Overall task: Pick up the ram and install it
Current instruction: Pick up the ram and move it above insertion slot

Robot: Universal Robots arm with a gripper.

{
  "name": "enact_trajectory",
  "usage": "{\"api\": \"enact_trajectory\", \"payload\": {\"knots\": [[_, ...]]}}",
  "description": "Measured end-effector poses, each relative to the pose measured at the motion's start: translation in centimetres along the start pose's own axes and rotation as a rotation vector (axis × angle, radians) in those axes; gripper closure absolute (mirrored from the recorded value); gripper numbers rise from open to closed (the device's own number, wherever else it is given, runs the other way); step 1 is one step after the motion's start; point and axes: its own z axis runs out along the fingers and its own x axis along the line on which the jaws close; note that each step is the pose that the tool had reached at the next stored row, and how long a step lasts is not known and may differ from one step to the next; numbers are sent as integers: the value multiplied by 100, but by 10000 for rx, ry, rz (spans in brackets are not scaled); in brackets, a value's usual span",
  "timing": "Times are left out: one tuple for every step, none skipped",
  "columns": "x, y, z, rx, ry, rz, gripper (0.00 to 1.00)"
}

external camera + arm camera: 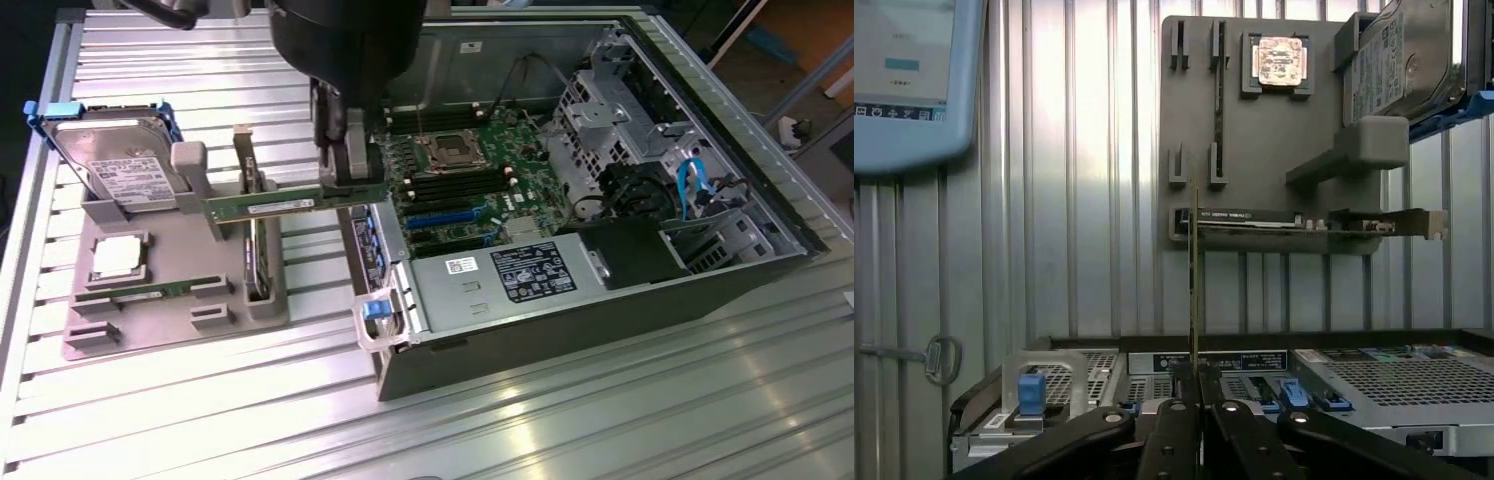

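The pick-up part looks done. The gripper [347, 188] is clamped on one end of the ram [267, 205], and the ram hangs in the air, touching nothing else. It lies level, with its free end sticking out over the gray tray [174, 330], above the dark card [256, 255] that stands on edge there. The held end is just at the side of the open computer [601, 300], on the exterior view's left. In the wrist view the ram [1194, 290] shows as a thin line, edge-on, pinched between the shut black fingers [1174, 420]. The tray holds a hard drive [127, 165], a silver chip [118, 255] and what looks like one more green stick [134, 292] lying in its slot. The putting-in part is not done: the ram is not over the green board [467, 200] inside the computer, and it is not in any slot there. So about half the job looks finished.
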Motion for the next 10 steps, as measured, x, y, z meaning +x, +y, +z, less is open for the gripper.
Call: {"api": "enact_trajectory", "payload": {"knots": [[0,-24,-1,0,0,0,88],[-1,-52,-2,-1,-1,0,88],[-1,-85,-4,-1,0,1,88],[-2,-116,-5,-1,-1,1,88],[-2,-142,-6,-1,-1,1,88],[-2,-172,-7,-1,-1,0,88],[-3,-198,-8,-2,-1,0,88],[-3,-226,-10,-2,-1,0,88],[-4,-253,-11,-2,-1,0,88],[-4,-280,-12,-3,-1,0,88]]}}
